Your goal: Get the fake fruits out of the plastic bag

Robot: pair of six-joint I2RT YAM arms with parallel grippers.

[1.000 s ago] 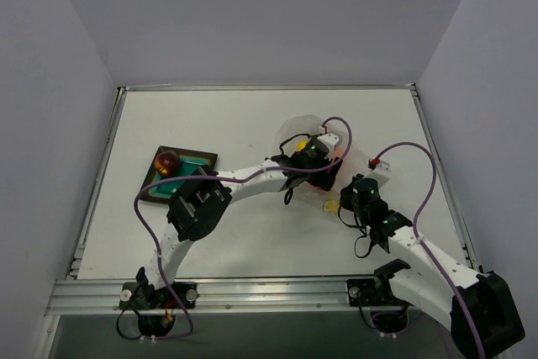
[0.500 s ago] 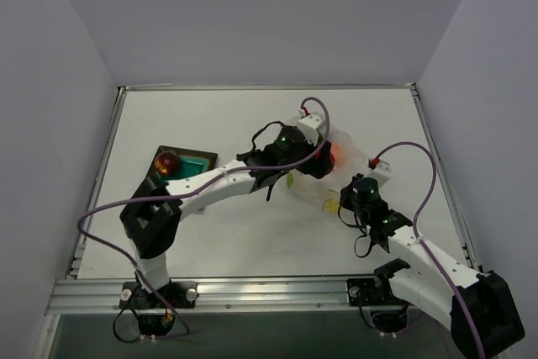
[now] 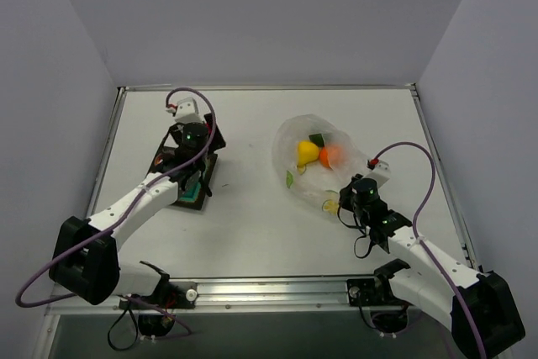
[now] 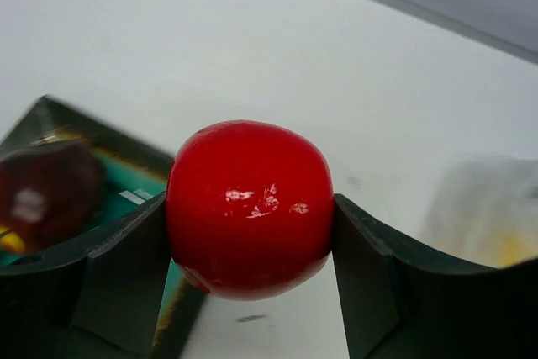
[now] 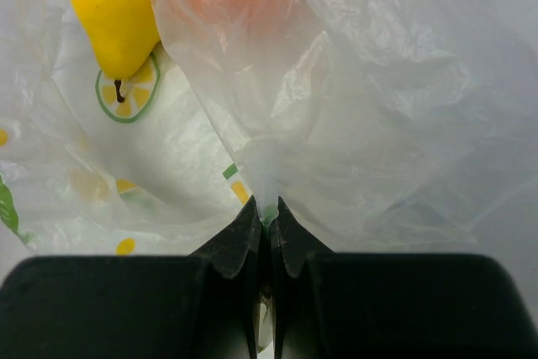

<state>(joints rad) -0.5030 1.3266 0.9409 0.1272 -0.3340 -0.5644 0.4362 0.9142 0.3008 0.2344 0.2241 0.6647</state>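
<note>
My left gripper (image 4: 250, 209) is shut on a glossy red ball (image 4: 249, 204) and holds it above the back right corner of the dark square tray (image 4: 52, 117). A dark red-brown ball (image 4: 40, 193) lies in that tray. In the top view the left gripper (image 3: 188, 155) is over the tray (image 3: 198, 192) at the left. The clear printed plastic bag (image 3: 296, 176) lies right of centre, with a yellow pear (image 3: 307, 151) and an orange-red fruit (image 3: 333, 155) inside. My right gripper (image 5: 269, 208) is shut on a fold of the bag's film (image 5: 370, 107); the pear (image 5: 113, 10) shows beyond it.
A dark green shape (image 3: 317, 139) sits in the bag behind the pear; I cannot tell if it is a fruit or a print. The table's raised rim (image 3: 269, 87) runs along the back and sides. White walls enclose the table.
My left arm has pulled out of the bag and swung left to the tray, carrying the red ball. The right gripper has held the bag in place.
</note>
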